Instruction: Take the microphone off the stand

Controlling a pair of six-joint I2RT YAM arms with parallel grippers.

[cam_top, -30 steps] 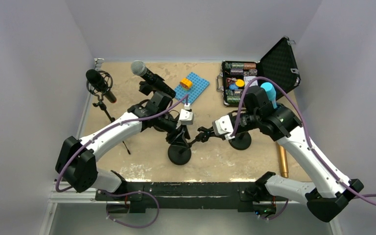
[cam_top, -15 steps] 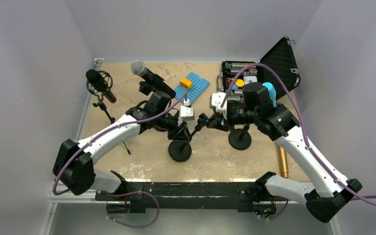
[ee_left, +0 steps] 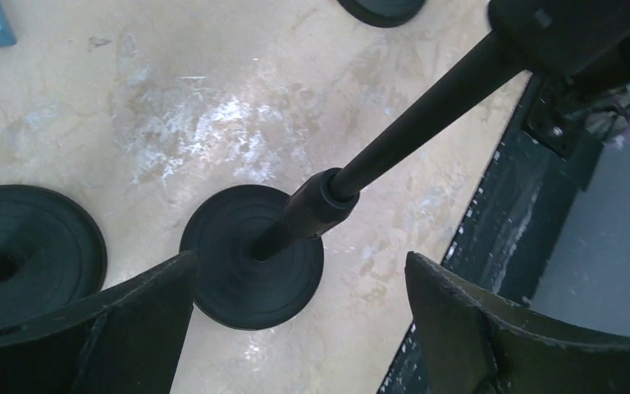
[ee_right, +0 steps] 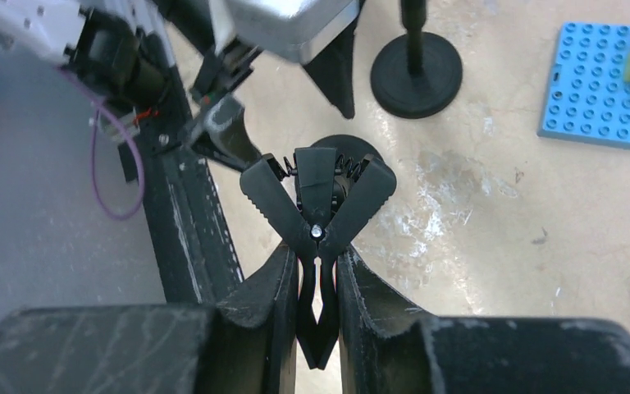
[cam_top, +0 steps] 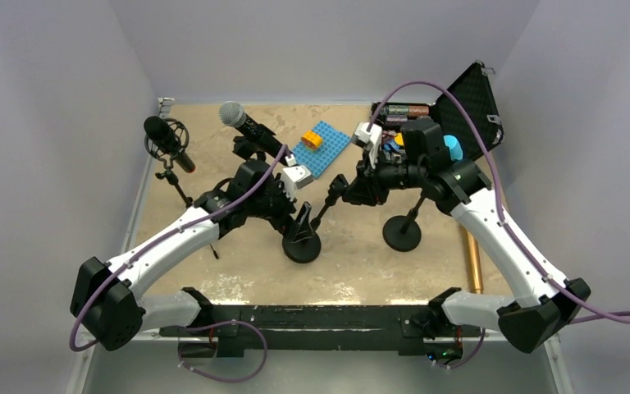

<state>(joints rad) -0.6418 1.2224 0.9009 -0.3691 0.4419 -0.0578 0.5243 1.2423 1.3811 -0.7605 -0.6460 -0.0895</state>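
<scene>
Bench is a tan, marbled top with a whitish scuffed patch towards the near edge. A black rail runs along that edge, and plain pale grey-lilac walls close the other three sides. The microphone, silver grille and black body, sits tilted in the holder of its stand in the far-left part of the bench, neither arm on it. Left gripper has its jaws spread wide either side of the middle stand, low on the tilted rod above the round base, pinching nothing. Right gripper is pressed together on the closed jaws of the black spring clip at the top of that rod; the clip's ribbed handles are splayed, nothing in it. A third stand is just right of the middle one, its upper rod hidden behind the right arm. A cyan cylinder shows past that arm, can't tell what carries it. A black mic in a shock mount on a tripod is at the left edge. A blue baseplate with an orange brick lies at far centre. An open case is in the far-right corner. A brass tube lies along the right edge.
</scene>
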